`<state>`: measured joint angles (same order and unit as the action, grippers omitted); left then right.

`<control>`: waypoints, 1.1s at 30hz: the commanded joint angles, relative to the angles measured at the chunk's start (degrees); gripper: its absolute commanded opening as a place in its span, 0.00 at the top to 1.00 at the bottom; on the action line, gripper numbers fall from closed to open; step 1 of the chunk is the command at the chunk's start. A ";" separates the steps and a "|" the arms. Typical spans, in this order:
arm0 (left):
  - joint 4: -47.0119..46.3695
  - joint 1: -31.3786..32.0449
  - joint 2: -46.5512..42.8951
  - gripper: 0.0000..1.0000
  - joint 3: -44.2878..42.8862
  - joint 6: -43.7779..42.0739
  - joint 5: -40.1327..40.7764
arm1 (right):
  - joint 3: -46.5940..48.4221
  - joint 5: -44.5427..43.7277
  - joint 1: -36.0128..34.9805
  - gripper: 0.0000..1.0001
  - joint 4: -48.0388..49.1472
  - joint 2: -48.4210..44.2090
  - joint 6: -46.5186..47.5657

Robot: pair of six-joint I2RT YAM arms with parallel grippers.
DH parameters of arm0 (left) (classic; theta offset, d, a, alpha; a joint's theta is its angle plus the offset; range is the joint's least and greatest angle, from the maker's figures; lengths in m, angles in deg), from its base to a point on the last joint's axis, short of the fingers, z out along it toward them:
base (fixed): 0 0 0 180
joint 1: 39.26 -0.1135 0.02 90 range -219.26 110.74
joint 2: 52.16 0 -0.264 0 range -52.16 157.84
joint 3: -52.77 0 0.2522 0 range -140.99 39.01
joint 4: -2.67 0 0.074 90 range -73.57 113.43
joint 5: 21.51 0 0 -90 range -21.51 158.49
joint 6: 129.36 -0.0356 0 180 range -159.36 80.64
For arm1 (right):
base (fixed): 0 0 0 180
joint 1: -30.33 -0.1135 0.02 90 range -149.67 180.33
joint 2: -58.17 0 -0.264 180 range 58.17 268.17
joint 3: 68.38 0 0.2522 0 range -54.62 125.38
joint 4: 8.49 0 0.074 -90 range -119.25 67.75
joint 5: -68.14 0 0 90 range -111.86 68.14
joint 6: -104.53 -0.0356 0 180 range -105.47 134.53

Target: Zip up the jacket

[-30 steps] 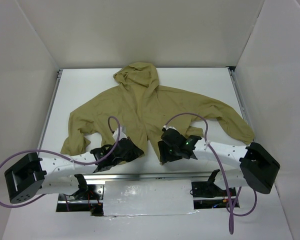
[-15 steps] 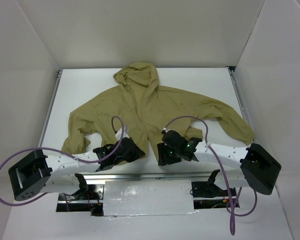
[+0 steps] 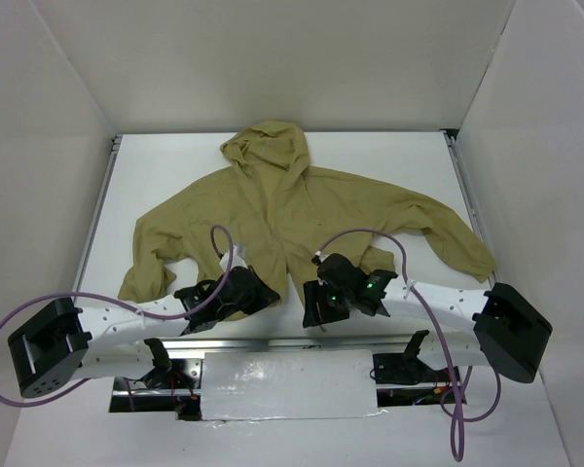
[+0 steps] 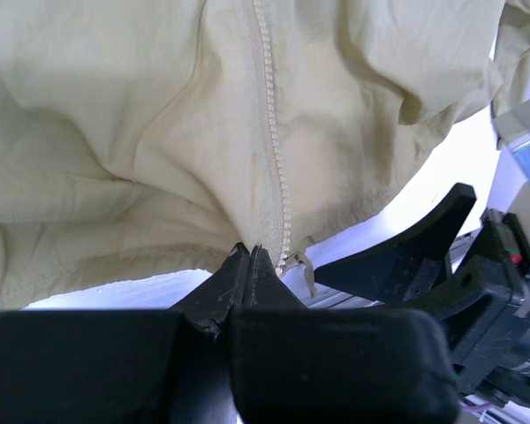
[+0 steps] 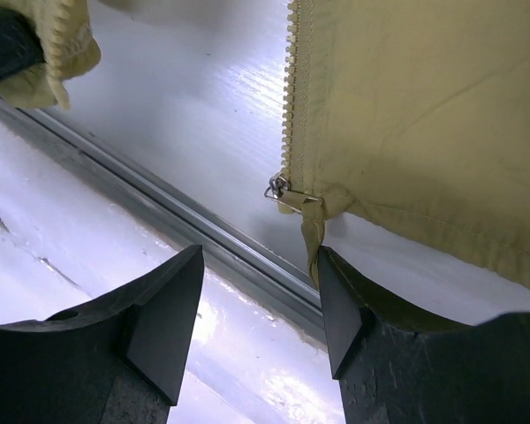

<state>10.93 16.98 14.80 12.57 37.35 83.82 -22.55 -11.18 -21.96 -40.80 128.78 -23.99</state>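
From above, cannot see the near hem of the jacket (image 3: 292,209): covered by the left gripper (image 3: 260,292) and right gripper (image 3: 313,311). Cannot trace the zipper (image 4: 269,132) there either: too small. In the left wrist view, loses the jacket past top, left and right edges, and the zipper's foot behind the closed fingers (image 4: 225,287). In the right wrist view, loses the jacket past top and right; shows the slider (image 5: 290,196) too small for detail.

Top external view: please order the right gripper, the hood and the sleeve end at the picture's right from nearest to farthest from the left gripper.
1. right gripper: just right of the left gripper, at the jacket hem.
2. hood: up the middle, toward the far wall.
3. sleeve end: far to the right.
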 commanded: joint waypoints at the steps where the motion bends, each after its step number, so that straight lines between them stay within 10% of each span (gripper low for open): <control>1: 1.19 -0.79 -2.09 1.00 0.33 -0.77 1.80 | 0.62 0.66 -0.62 0.38 1.50 -1.87 -0.24; 9: 0.14 -1.05 -2.27 1.00 1.21 -0.59 1.11 | 3.42 -6.55 -0.44 0.38 2.90 4.79 2.39; 15: 1.28 -1.41 -2.80 1.00 0.77 -1.12 1.01 | 3.44 -3.12 -0.62 0.56 5.62 8.76 1.52; 33: 1.54 -2.02 -3.77 1.00 1.56 -0.95 1.72 | -3.25 -0.92 -2.55 0.50 6.41 -1.09 -3.58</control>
<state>13.03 15.35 12.09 13.53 37.20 84.65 -25.19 -11.53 -24.04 -37.17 127.36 -26.65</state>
